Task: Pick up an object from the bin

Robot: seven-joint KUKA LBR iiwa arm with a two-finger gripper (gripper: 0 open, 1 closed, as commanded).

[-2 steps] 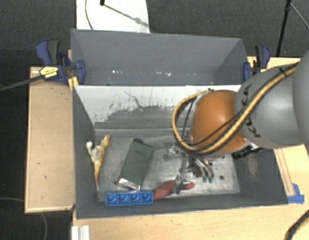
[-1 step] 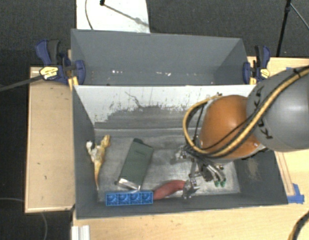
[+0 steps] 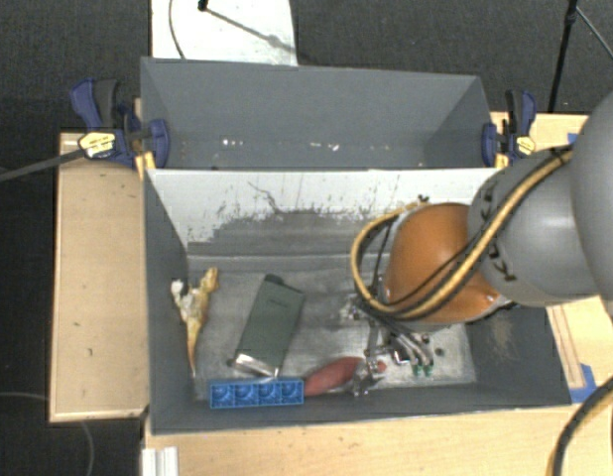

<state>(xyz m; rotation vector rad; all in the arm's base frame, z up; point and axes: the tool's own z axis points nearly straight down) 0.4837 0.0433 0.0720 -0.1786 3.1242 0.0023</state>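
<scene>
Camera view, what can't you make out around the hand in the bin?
The hand: open or shut is unclear, too small among its cables.
The reddish-brown oblong thing at the front: right end hidden by the hand; contact unclear.
The bin floor at the right: partly hidden under the arm's orange cover.
The pale yellow figure at the left wall: too small to identify.

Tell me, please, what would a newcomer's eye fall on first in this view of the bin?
The arm's orange cover looms over the right of the bin, with the gripper low by the front wall, next to a red oval. Further left lie a blue brick strip along the front wall, a dark flat box and a yellow toy by the left wall.
</scene>
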